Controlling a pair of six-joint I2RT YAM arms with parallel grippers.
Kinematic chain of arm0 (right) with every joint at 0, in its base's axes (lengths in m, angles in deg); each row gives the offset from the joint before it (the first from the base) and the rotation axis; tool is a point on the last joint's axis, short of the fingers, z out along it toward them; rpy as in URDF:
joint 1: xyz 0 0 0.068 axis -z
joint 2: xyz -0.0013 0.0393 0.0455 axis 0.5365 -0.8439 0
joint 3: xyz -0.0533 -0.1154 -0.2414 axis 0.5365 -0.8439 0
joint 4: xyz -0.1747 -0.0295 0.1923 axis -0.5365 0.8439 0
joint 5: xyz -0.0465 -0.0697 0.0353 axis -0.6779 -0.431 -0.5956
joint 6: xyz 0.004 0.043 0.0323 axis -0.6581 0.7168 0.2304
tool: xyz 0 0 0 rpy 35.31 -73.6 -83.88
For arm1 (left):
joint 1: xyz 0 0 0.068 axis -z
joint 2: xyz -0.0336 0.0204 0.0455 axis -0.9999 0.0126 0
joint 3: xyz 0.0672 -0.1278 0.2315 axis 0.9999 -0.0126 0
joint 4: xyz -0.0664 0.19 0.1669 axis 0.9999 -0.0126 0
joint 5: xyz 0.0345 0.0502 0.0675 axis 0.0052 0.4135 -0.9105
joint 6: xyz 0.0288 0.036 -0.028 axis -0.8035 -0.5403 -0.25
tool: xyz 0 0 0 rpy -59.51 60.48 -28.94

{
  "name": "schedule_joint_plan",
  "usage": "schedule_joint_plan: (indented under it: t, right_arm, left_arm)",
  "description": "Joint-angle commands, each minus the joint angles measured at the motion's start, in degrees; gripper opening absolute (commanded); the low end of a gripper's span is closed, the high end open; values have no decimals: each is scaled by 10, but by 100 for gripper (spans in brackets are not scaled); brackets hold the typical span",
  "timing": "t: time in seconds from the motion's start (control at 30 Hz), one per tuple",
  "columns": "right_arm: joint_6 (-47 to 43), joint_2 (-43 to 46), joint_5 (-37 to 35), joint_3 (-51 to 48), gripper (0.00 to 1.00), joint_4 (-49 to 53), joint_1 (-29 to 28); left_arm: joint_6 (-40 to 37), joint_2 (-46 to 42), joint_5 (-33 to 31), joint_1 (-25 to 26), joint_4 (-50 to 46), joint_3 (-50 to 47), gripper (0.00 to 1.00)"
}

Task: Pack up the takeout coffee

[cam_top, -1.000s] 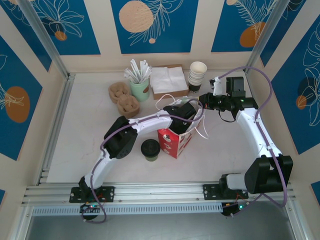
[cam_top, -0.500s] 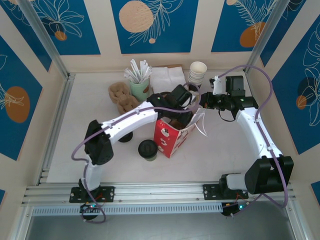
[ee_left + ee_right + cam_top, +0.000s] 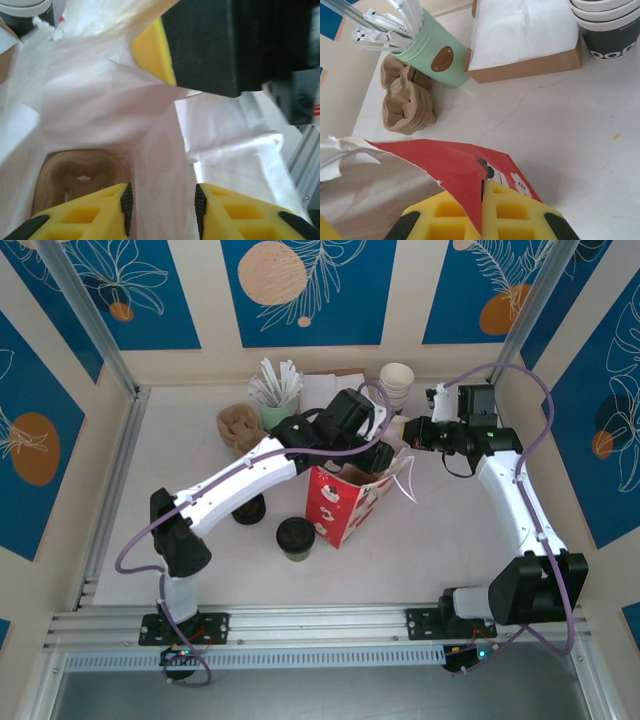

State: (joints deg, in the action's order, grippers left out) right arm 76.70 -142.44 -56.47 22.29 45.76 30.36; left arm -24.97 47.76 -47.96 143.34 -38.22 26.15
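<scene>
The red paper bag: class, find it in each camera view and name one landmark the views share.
Top external: red bag at the table's centre.
Left wrist: red bag, its white inside, across the picture.
Right wrist: red bag, its red wall, lower left.
Shared landmark: the right gripper pinching the bag's rim.

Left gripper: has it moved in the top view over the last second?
Yes. The left gripper has shifted toward the far wall, nearer the pale green stick cup, above the red bag's mouth.

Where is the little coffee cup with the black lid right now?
In the top view, the takeout coffee stands on the table just left of the red bag, outside it and a bit nearer the arms' bases.
</scene>
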Motion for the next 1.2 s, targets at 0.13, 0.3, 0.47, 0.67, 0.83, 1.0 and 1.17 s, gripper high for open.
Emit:
schedule_joint_plan:
  t: [0.13,0.3,0.47,0.67,0.83,1.0,1.17]
  right_arm:
    - [-16,-16,-12,37,5,10,19]
    - [-54,-17,8,42,5,-5,21]
    - [-124,10,53,13,4,-47,21]
    - [-176,46,113,-23,3,-90,12]
    - [-214,81,97,-53,3,-106,-29]
    - [-214,104,72,-72,3,-107,-51]
    - [-192,108,57,-75,3,-77,-66]
  left_arm:
    - [0,-27,75,-2,10,51,43]
    - [1,-47,85,-3,14,76,44]
    - [-14,-100,42,-16,0,70,45]
    - [-48,-207,-53,-56,41,-50,48]
    - [-69,-274,-81,-99,120,-189,50]
    - [-84,-273,-68,-127,151,-226,50]
    - [-91,-237,-52,-134,132,-186,51]
